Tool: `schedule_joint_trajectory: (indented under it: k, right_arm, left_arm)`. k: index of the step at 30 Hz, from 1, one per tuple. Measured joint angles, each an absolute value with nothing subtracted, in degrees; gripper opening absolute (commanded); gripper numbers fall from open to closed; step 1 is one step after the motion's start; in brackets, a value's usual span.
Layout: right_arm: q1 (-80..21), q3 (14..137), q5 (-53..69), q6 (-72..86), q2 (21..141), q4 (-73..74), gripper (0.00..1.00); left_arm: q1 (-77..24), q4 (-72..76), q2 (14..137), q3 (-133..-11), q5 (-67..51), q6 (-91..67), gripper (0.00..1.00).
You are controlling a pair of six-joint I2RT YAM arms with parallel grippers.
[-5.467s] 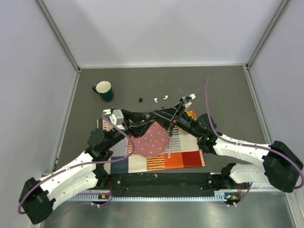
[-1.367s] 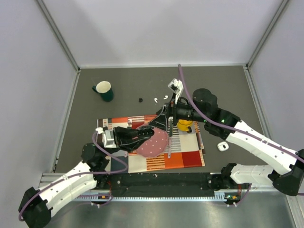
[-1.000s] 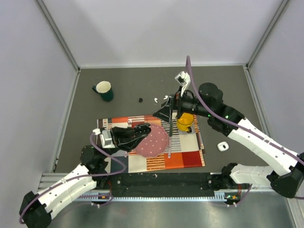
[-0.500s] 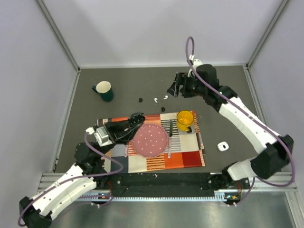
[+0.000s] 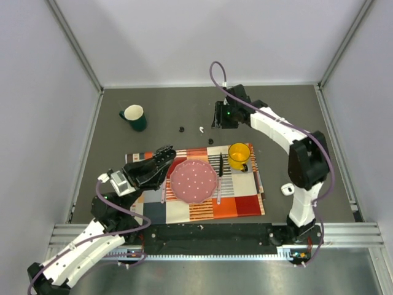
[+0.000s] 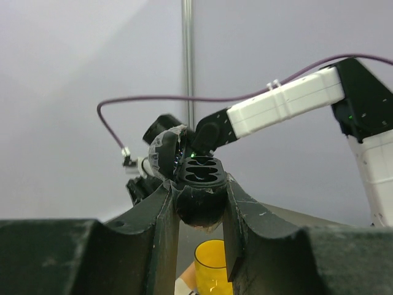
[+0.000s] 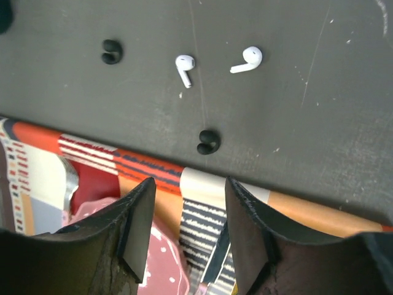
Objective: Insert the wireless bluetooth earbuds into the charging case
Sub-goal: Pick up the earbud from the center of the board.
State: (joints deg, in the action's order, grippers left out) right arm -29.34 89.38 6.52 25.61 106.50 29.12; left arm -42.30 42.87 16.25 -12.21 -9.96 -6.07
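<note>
Grey walls (image 5: 202, 37) enclose a dark table (image 5: 159, 101) carrying earbuds (image 7: 184, 63) and striped placemat (image 5: 239, 200).

Plate (image 5: 193, 180) and mug (image 5: 238, 155) on mat (image 5: 242, 206), mug right of plate. Earbuds (image 7: 184, 65) side by side behind mat. Case (image 5: 287, 188) right of mat.

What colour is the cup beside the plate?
Yellow. The cup shows best in the top view.

Dark green ceramic mug with white inside (image 5: 134, 117) upright at far left of dark grey table (image 5: 295, 123); striped orange-red cloth placemat (image 5: 236, 200) near front, bearing pink dotted round plate (image 5: 193, 180), yellow mug (image 5: 239, 155), black knife (image 5: 220, 165) between them; two tiny black bits (image 5: 182, 129) (image 5: 210, 141) on table beyond mat; black oval two-hollowed object (image 6: 199, 184) raised off table.
</note>
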Motion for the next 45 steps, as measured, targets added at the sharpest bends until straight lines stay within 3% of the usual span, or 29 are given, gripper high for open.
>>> schedule_joint_trajectory:
  k: [1, 2, 21, 45]
  right_arm:
    - [-29.28, 89.93, 6.76, 25.71, 108.20, 29.21, 0.37]
    - [-29.19, 90.48, 7.18, 25.74, 109.78, 29.23, 0.36]
    - [-27.97, 93.91, 11.64, 25.52, 122.15, 29.52, 0.36]
    - [-27.94, 93.93, 12.56, 25.69, 124.44, 28.73, 0.33]
  left_arm:
    - [-42.30, 42.54, 15.70, -12.21, -9.76, -6.07, 0.00]
    - [-42.30, 42.15, 15.03, -12.21, -9.72, -6.02, 0.00]
    - [-42.30, 38.37, 12.95, -12.21, -9.32, -5.78, 0.00]
    - [-42.30, 37.15, 12.86, -12.21, -7.94, -5.56, 0.00]
